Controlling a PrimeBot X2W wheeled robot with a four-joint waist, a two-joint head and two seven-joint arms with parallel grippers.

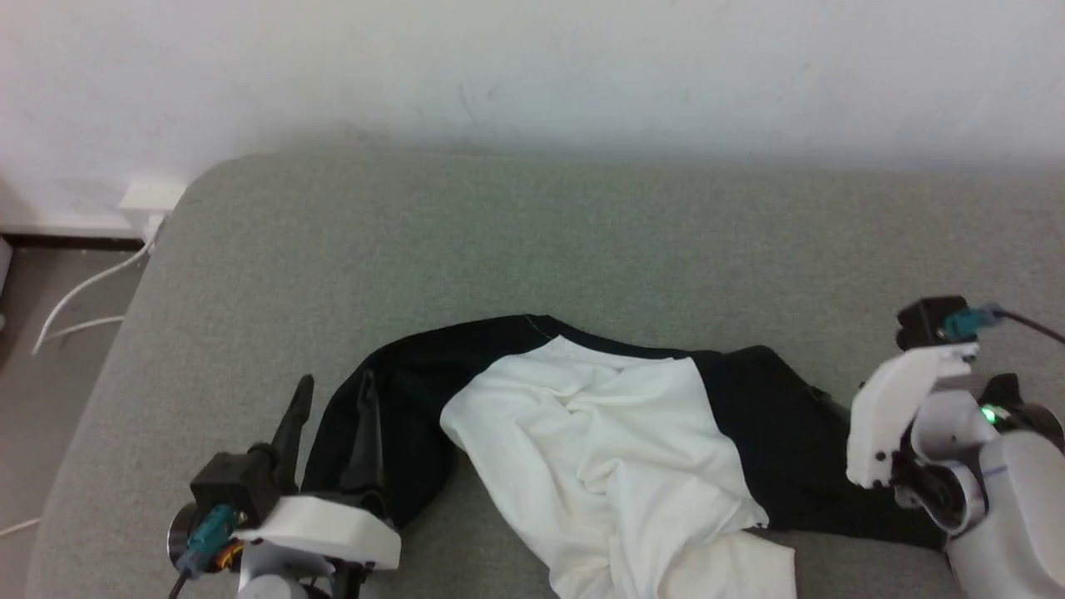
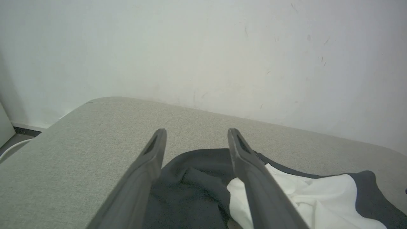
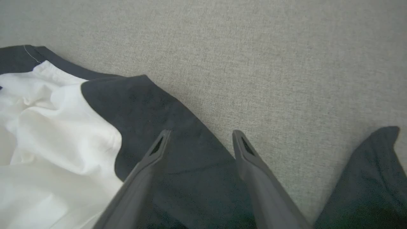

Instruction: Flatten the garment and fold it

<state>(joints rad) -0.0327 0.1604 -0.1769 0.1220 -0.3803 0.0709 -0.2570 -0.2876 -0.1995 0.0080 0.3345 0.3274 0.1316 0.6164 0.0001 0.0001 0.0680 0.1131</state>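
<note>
The garment [image 1: 599, 441] lies crumpled on a grey cushion [image 1: 532, 241], its white torso bunched in the middle and black sleeves spread to either side. My left gripper [image 1: 336, 384] stands open at the lower left, its two fingers over the left black sleeve [image 2: 190, 187], nothing between them. In the right wrist view my right gripper [image 3: 200, 133] is open just above the right black sleeve [image 3: 165, 117], holding nothing. Its white wrist housing [image 1: 894, 416] sits at the garment's right end. A separate black fold [image 3: 375, 168] lies at that view's lower right.
A white wall [image 1: 532, 66] rises directly behind the cushion. Off the cushion's left edge, a white socket [image 1: 150, 198] and white cables [image 1: 83, 291] sit by the floor. Bare grey cushion stretches behind the garment.
</note>
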